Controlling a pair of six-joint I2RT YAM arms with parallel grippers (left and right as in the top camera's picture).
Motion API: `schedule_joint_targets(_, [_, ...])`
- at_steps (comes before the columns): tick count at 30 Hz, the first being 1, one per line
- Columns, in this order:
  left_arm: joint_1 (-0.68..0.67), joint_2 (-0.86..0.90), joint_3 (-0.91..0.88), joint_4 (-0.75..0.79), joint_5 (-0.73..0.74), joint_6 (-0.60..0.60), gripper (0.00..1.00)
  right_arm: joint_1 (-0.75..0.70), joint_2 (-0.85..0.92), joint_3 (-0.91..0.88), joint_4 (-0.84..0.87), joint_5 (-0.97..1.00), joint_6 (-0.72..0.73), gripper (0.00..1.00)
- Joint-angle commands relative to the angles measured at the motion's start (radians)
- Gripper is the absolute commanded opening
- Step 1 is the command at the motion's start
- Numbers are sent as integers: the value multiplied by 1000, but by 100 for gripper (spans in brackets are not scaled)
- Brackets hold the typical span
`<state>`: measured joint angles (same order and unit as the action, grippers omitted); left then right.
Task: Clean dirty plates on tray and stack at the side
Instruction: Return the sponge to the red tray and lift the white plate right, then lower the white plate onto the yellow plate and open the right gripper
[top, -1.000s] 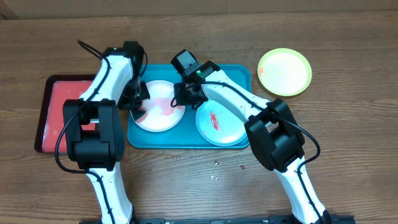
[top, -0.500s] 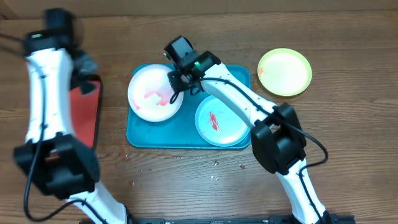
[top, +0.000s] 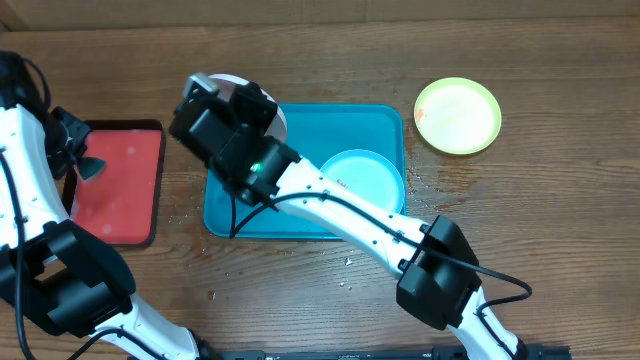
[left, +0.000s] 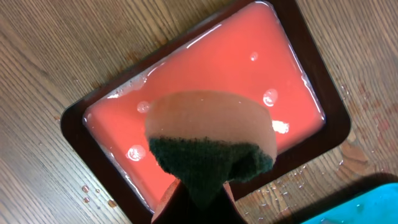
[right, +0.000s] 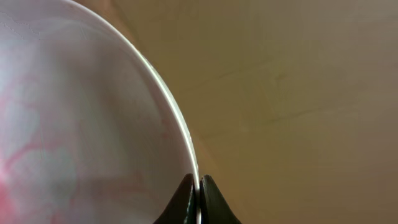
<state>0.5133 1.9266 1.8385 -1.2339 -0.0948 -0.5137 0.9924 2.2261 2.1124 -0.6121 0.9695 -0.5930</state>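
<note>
My right gripper (right: 198, 190) is shut on the rim of the white plate (right: 68, 143), which still bears red smears. It holds the plate on edge, lifted high above the left end of the teal tray (top: 300, 205). In the overhead view only slivers of the white plate (top: 222, 80) show behind the raised wrist. The pale aqua plate (top: 365, 172) lies in the tray, partly hidden by my right arm. The yellow-green plate (top: 458, 115) lies on the table to the right. My left gripper (left: 199, 193) is shut on a sponge (left: 211, 134) above the red tray (left: 205, 74).
The red tray (top: 125, 180) with its dark rim lies left of the teal tray and is wet. Water drops and red specks dot the wood near the trays. My right arm (top: 340, 200) crosses over the teal tray.
My right gripper has lifted the white plate off the teal tray, up and to the left. My left arm has swung left with the sponge and now hangs over the red tray.
</note>
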Motion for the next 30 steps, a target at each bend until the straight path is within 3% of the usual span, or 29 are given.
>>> schedule_joint_targets(1, [5, 0, -9, 9, 39, 21, 4, 18, -32, 24, 67, 138, -272, 4])
schedule_joint_targets(6, [4, 0, -9, 12, 40, 32, 4, 27, -32, 24, 148, 157, -359, 4])
schedule_joint_targets(14, [4, 0, -9, 13, 40, 35, 4, 14, -32, 23, 162, 173, -335, 4])
schedule_joint_targets(16, [3, 0, -9, 13, 40, 35, 4, 6, -32, 21, 146, 120, -226, 4])
schedule_joint_targets(18, [3, 0, -9, 16, 40, 35, 4, -9, -32, 21, 23, -85, -30, 4])
schedule_joint_targets(21, [3, 0, -11, 16, 40, 35, 4, -49, -24, 21, -158, -488, -30, 4])
schedule_joint_targets(24, [3, 0, -11, 15, 41, 35, 4, -87, -23, 21, -177, -394, -2, 4])
schedule_joint_targets(27, [3, 0, -11, 16, 43, 35, 4, -159, -51, 22, -32, -185, 197, 4])
schedule_joint_targets(30, [3, 0, -11, 15, 43, 40, 4, -266, -75, 22, -15, -232, 378, 4])
